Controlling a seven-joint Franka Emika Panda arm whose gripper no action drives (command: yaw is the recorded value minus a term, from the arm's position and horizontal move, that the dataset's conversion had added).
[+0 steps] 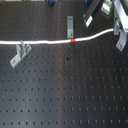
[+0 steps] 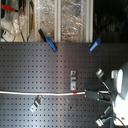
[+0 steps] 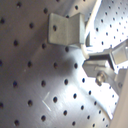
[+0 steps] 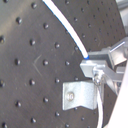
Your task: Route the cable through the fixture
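So the cable (image 1: 50, 41) lies stretched across the black perforated table (image 1: 70, 90), running from the first exterior view's left edge over to the upper right, where it climbs toward the arm. The red tape band (image 1: 73, 39) sits roughly mid-span. In that view the cord passes right at the top of one metal bracket (image 1: 20, 52) near the first exterior view's left, though I can't tell if it's actually seated in it or just lying against it. Another bracket (image 1: 70, 23) stands above the cable, apart from it, and one more (image 1: 121, 42) sits by the first exterior view's right edge.

The second exterior view gives what the first doesn't: the gripper (image 2: 88, 93) partway along the cable, just past the red band (image 2: 74, 92), plus two blue clamps (image 2: 50, 44) and some clutter along the far edge of the table. The bulky white arm body (image 2: 119, 87) blocks part of the second exterior view's right side.

The wrist views are where the grip shows. In the second wrist view the gripper (image 4: 92, 67) is pinched closed around the cable (image 4: 65, 25), with a bracket (image 4: 77, 95) just beside it. The first wrist view shows the fingers (image 3: 100, 62) closed too, with the cord (image 3: 85, 47) running past a bracket (image 3: 65, 27).
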